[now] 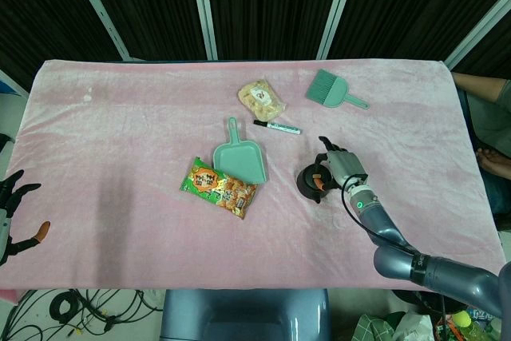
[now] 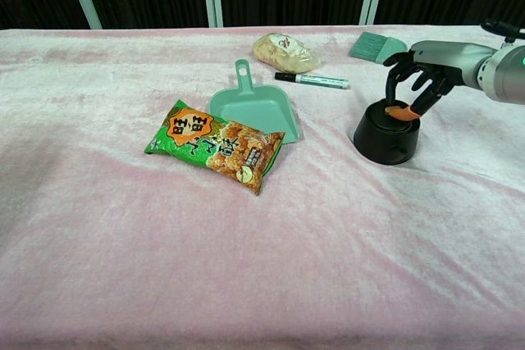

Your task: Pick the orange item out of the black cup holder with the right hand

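Observation:
The black cup holder (image 2: 387, 138) (image 1: 308, 183) stands on the pink cloth, right of the dustpan. My right hand (image 2: 420, 79) (image 1: 336, 164) hangs over its top, fingers curled down at the black lid on the holder. The orange tip of my right thumb shows just above the rim. My left hand (image 1: 11, 212) hangs off the table's left edge, fingers spread and holding nothing, seen only in the head view.
A green dustpan (image 2: 257, 109), a green-and-orange snack bag (image 2: 215, 145), a black-and-white marker (image 2: 312, 79), a pale bagged snack (image 2: 284, 52) and a green brush (image 2: 379, 45) lie on the pink table cloth (image 2: 123, 227). A person's legs (image 1: 487, 129) show at the far right.

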Tool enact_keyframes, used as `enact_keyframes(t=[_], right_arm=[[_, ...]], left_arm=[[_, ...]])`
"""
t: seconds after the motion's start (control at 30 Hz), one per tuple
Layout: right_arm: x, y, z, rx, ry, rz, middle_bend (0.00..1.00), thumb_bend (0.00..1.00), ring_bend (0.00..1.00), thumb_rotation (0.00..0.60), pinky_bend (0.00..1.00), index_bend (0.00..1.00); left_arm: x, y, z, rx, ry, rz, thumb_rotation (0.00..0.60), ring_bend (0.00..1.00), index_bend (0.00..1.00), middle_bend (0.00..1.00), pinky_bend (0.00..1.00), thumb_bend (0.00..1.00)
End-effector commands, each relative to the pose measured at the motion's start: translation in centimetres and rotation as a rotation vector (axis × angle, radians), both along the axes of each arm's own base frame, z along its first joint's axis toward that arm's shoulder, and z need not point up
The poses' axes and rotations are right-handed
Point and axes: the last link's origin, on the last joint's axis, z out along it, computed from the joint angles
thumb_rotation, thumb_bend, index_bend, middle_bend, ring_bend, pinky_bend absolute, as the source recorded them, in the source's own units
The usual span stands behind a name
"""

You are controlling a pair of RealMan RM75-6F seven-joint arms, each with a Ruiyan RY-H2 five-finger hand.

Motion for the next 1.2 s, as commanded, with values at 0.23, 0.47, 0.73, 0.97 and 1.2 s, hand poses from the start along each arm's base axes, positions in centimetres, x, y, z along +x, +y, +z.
enact_keyframes(t=[0.23,0.47,0.73,0.97,1.2], right_arm=[[0.8,-0.2,2.1,-0.036,-0.041,0.010,0.00,0.29,0.13,0.600,0.16,0.60],[-0.5,0.5,5.4,-0.063,-0.011,0.002,0.00,0.29,0.13,0.600,0.16,0.60],[-4.8,2.9,9.1,-0.075,0.064,-0.073,0.00,0.29,0.13,0.600,0.16,0.60],[-9.0,5.2,8.1,-0.040,0.089,-0.163,0.00,0.29,0.13,0.600,0.17,0.60],[-11.8,6.0,5.1,-0.031,0.047,-0.224,0.00,0.29,0.13,0.600,0.16,0.60]], left_arm=[[0.0,0.0,0.0,0.002,0.000,0.000,0.600,0.00,0.22,0.03,0.00,0.33],[0.0,0.0,0.0,0.004,-0.003,-0.001,0.600,0.00,0.22,0.03,0.00,0.33],[0.1,0.0,-0.1,0.004,0.000,-0.005,0.600,0.00,0.22,0.03,0.00,0.33],[0.1,0.0,-0.1,0.006,-0.004,-0.003,0.600,0.00,0.22,0.03,0.00,0.33],[0.1,0.0,-0.1,0.005,-0.007,-0.001,0.600,0.00,0.22,0.03,0.00,0.33]])
